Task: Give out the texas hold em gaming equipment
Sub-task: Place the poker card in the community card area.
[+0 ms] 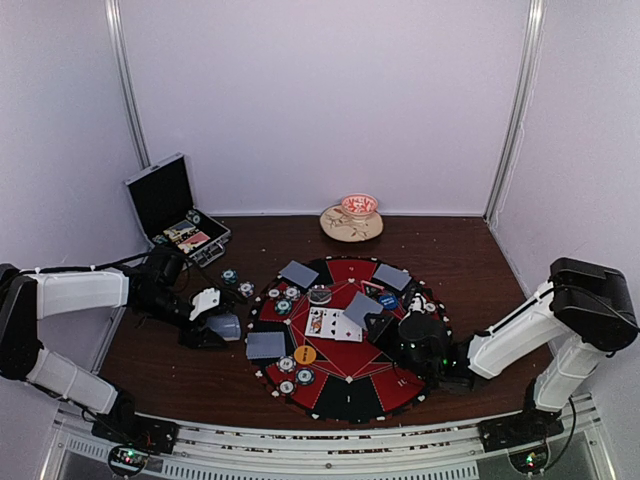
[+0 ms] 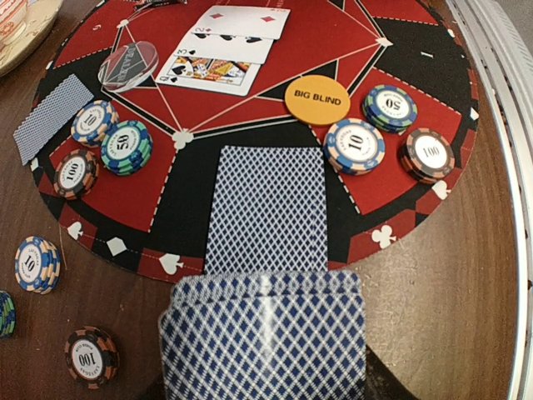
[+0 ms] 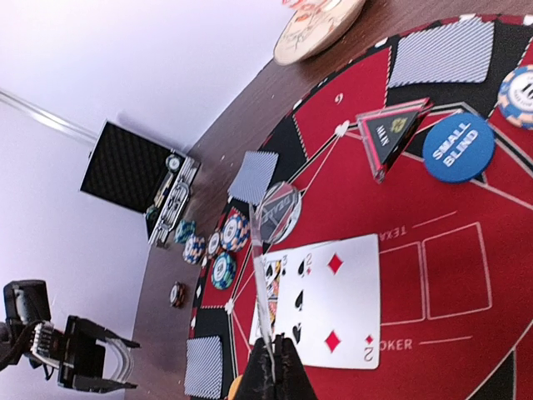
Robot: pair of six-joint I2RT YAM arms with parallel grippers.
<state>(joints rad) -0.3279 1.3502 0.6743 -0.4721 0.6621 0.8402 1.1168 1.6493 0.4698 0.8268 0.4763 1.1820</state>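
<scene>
hold em gear is mostly dealt out on the mat by the look of it. open case has a few bits left inside, can't tell what. left gripper is half-closed around the deck, right gripper pinched shut on one card. chips and blind discs sit at several seats; more dealing left i reckon.

Mat crowded w/ chip stacks, cards; bare tabletop far right & near-left free. Open case blocks far-left corner.
</scene>
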